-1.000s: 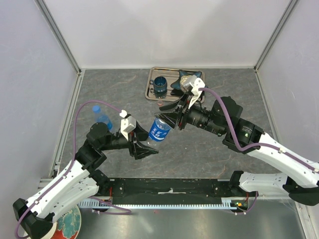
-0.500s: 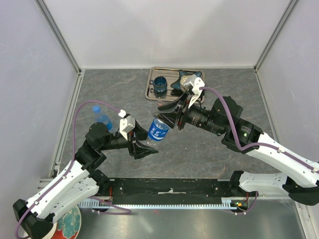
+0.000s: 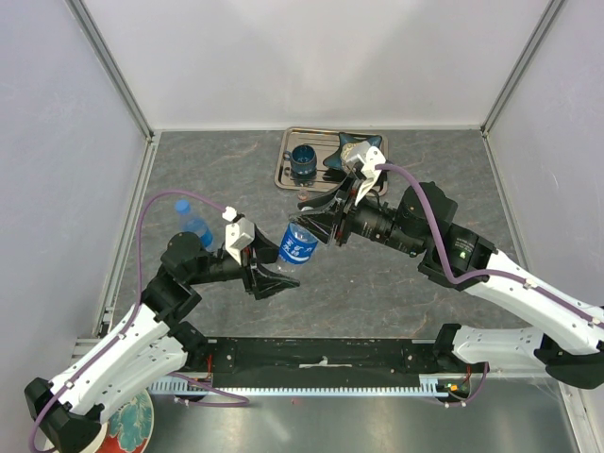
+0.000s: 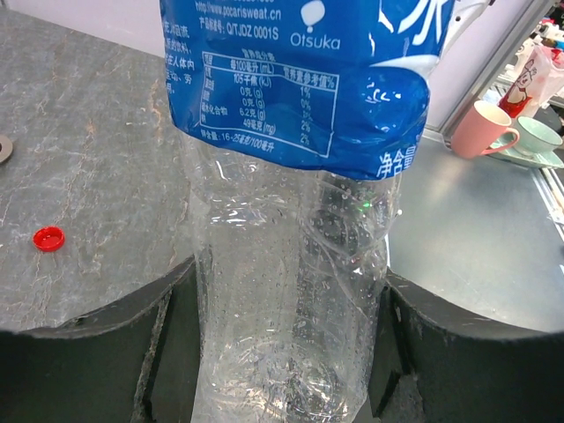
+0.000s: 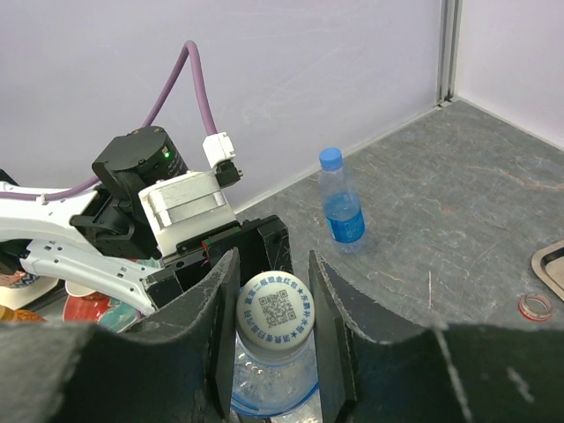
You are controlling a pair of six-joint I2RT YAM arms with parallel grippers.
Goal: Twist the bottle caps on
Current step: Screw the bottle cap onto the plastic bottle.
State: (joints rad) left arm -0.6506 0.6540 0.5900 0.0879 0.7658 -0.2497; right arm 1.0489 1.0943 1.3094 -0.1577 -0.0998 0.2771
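My left gripper is shut on the clear lower body of a tilted bottle with a blue label; the left wrist view shows that bottle pressed between both jaws. My right gripper is shut on the white cap, which sits on that bottle's neck with a finger against each side. A second bottle stands at the left with a blue cap on it. A red cap lies loose on the table in front of the tray; it also shows in the left wrist view.
A metal tray at the back centre holds a dark blue cup and a blue star-shaped thing. White walls enclose three sides. A pink mug and a patterned plate sit beyond the table's near edge.
The held bottle and both grippers have shifted slightly to the left. Both grips are unchanged.
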